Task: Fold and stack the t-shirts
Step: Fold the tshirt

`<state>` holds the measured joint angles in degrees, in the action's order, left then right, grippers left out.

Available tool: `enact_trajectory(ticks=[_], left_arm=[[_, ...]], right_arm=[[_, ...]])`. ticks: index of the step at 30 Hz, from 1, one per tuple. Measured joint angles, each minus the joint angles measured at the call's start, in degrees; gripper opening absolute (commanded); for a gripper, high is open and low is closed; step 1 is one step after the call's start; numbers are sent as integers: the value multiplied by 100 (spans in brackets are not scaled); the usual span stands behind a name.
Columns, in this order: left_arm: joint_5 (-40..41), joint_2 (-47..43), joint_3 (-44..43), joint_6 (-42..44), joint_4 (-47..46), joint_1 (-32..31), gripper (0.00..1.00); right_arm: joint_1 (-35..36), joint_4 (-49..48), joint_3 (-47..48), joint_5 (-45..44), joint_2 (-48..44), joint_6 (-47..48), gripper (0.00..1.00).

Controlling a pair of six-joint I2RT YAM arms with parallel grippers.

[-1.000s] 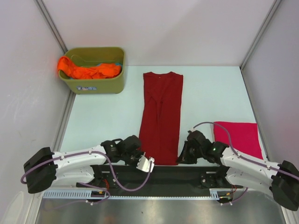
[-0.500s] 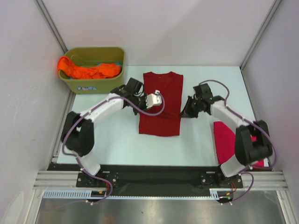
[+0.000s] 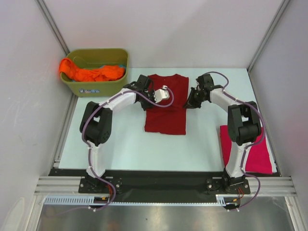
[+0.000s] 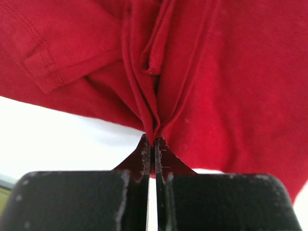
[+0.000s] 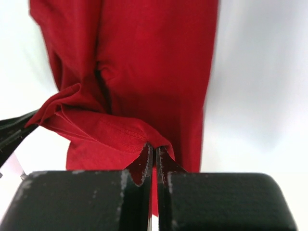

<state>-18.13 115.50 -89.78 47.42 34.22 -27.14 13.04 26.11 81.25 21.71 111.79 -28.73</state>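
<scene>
Left gripper (image 4: 154, 144): fingers closed, pinching dark red t-shirt (image 3: 166, 120) fold. Right gripper (image 5: 154, 150): fingers closed, pinching same shirt's edge. Pink t-shirt (image 3: 257, 154) flat at table's right.

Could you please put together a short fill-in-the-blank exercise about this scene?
Exactly ____ hands are shut on the dark red t-shirt: the left hand and the right hand.
The orange t-shirt lies in the olive-green tub on the ____ arm's side.
The pink t-shirt lies flat beside the ____ arm.
Missing words: two; left; right.
</scene>
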Motion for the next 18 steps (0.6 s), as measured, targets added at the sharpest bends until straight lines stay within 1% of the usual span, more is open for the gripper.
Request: enact_trajectory(ticks=[5, 7, 8, 9, 10, 11, 12, 13, 14, 17, 18], left_arm=[[98, 275, -179, -173, -323, 24, 0], [127, 378, -299, -251, -407, 31, 2], [140, 424, -363, -275, -428, 33, 7], [146, 468, -417, -306, -446, 35, 12], [151, 509, -470, -348, -463, 37, 28], [168, 542, -501, -352, -485, 37, 38], [210, 562, -522, -411, -492, 37, 46], [275, 584, -540, -481, -520, 37, 50], [361, 601, -562, -549, -555, 42, 55], [815, 667, -750, -813, -656, 57, 58], [960, 702, -907, -922, -669, 72, 58]], right_arm=[[-31, 33, 20, -46, 61, 11, 0], [-33, 20, 20, -57, 68, 11, 0], [-37, 4, 20, -61, 85, 11, 0], [-42, -13, 22, -68, 109, 9, 3], [-50, -26, 24, -81, 144, 7, 26], [-63, -26, 35, -90, 188, -39, 44], [-76, -31, 48, -116, 219, -33, 61], [-103, -28, 63, -186, 256, -87, 72], [-136, -28, 81, -249, 275, -101, 72], [-295, -31, 168, -498, 271, -138, 72], [-321, -59, 205, -605, 249, -127, 70]])
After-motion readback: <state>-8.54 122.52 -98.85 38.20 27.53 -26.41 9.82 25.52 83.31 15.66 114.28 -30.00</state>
